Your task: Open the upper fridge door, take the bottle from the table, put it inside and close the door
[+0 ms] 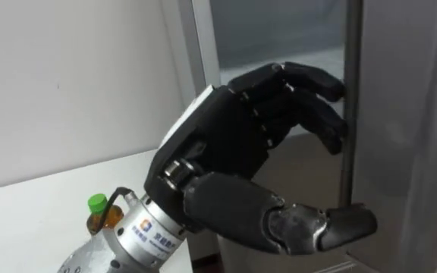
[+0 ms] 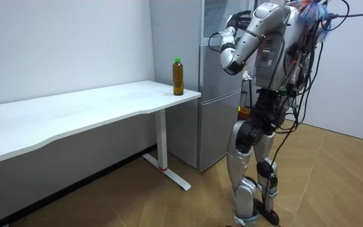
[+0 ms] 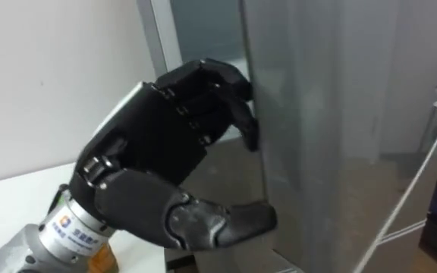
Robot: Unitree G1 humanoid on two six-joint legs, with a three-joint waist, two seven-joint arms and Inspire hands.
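Blue logo and small print at wrist of left hand, unreadable

Premises appear to be a sparse test room rather than a lived-in home. Evidence: bare white wall, one long white desk on a T-foot leg, silver upright fridge beside its end, wood-plank floor.

I count one hand in front of me — the left — with one fridge door under its curled fingers. Below the hand's wrist, one green-capped bottle stands on one white tabletop. Beyond the hand, one grey fridge — a single unit just beside the tabletop's end.
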